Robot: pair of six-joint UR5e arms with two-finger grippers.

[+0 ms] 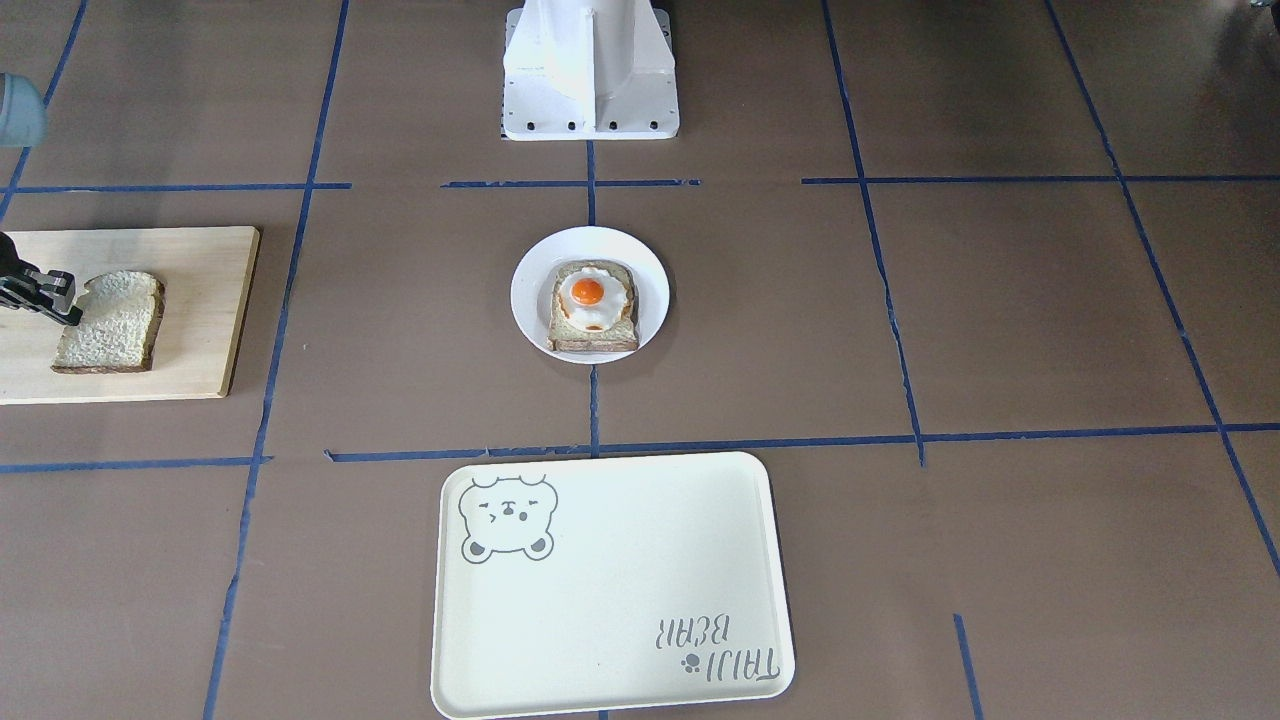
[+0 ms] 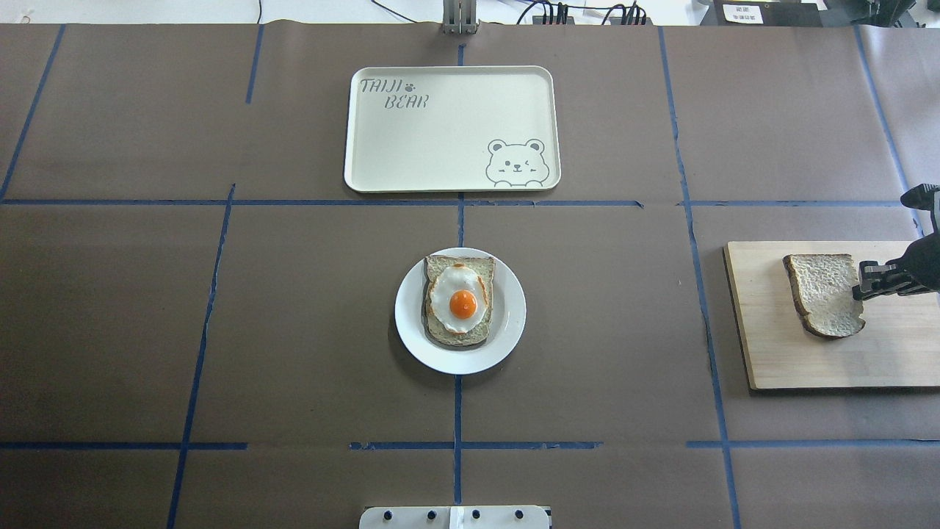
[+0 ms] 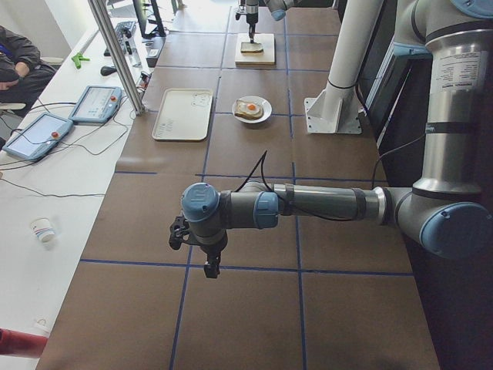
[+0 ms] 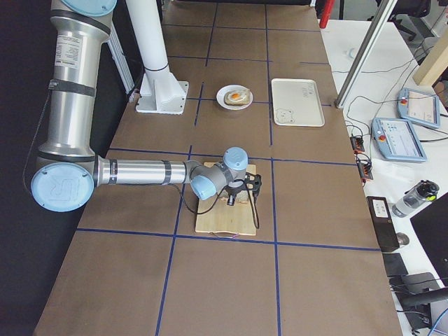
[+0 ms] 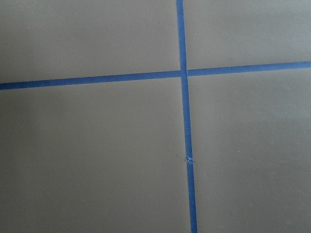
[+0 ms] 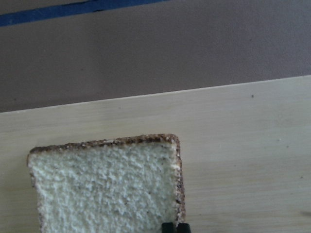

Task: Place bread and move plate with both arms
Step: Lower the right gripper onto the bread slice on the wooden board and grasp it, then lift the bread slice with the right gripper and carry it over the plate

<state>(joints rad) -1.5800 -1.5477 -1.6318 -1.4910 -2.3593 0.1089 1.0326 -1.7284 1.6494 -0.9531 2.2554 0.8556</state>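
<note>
The plain bread slice lies on a wooden board at the table's right end. My right gripper points down at the slice's right edge, its tips close together and pinched on the crust; the right wrist view shows the bread with the tips at its edge. The white plate sits mid-table and bears a slice with a fried egg. My left gripper hangs over bare table far to the left, seen only in the exterior left view; I cannot tell if it is open or shut.
A cream tray with a bear drawing lies beyond the plate on the far side of the table. The white pedestal stands at the robot's side. Blue tape lines cross the brown table top.
</note>
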